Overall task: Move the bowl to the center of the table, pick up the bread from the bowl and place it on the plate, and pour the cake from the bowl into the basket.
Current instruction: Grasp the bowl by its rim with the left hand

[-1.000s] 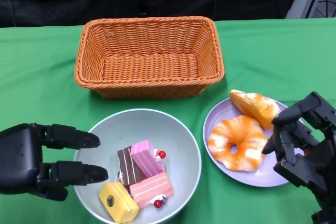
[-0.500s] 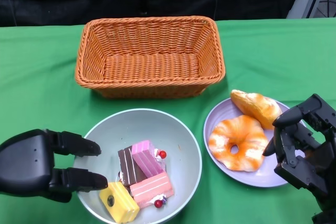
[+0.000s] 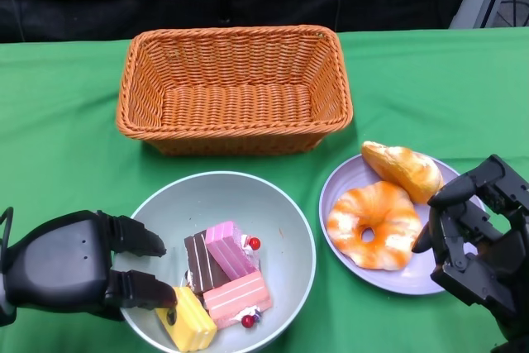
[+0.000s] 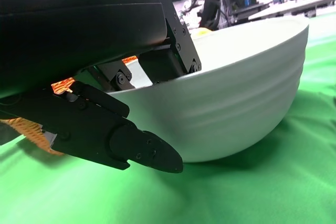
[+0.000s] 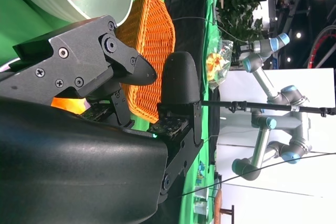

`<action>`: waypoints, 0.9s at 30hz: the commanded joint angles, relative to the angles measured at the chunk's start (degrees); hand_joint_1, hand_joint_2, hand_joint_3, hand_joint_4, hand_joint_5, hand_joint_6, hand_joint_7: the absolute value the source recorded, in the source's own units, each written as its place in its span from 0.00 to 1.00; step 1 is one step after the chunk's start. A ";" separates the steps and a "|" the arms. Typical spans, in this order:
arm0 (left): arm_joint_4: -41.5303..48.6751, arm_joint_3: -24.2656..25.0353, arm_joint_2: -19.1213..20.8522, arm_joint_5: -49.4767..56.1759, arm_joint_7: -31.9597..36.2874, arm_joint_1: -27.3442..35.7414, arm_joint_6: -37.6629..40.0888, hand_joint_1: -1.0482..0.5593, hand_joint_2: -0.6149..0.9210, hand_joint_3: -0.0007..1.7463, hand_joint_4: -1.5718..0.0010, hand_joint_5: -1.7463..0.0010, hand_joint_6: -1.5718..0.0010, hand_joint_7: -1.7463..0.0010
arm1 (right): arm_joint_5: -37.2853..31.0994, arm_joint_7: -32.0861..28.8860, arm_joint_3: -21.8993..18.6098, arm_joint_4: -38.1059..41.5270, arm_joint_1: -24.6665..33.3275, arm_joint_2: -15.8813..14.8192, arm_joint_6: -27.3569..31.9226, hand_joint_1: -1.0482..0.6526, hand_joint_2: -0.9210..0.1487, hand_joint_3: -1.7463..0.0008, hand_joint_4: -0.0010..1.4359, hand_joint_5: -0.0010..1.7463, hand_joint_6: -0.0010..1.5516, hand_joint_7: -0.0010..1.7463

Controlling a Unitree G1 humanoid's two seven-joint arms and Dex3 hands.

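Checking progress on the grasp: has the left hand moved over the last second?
Yes. The left hand has slid down along the bowl's near-left rim, toward the yellow cake.

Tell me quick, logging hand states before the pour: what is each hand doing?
Left hand: fingers straddle the bowl rim; a firm grip cannot be told.
Right hand: nearly closed, holding nothing, beside the plate.

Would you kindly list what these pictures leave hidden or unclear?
- Head view: left hand covers the bowl rim; whether it grips is unclear.
- Head view: right hand hides part of the plate.
- Left wrist view: bowl wall hides the cakes.
- Right wrist view: the hand's shell blocks the bread.
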 commanded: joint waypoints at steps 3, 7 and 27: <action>0.49 -1.02 0.35 -1.31 -3.85 -0.73 0.50 0.37 0.94 0.00 0.34 0.98 0.31 0.98 | -0.05 -0.26 0.12 -0.93 0.42 0.06 -0.60 0.59 0.18 0.44 0.47 1.00 0.34 0.91; 0.38 -0.97 0.11 -2.39 -5.25 -0.37 1.00 0.37 0.94 0.00 0.33 0.98 0.30 0.99 | -0.90 -0.38 0.30 -0.21 0.58 0.03 -2.00 0.58 0.18 0.45 0.47 1.00 0.34 0.90; -0.14 -1.41 -0.90 -5.95 -7.09 -0.11 -2.62 0.41 0.96 0.00 0.35 1.00 0.35 1.00 | -3.90 -2.46 0.62 0.91 -0.33 0.42 -5.21 0.57 0.20 0.47 0.47 1.00 0.36 0.90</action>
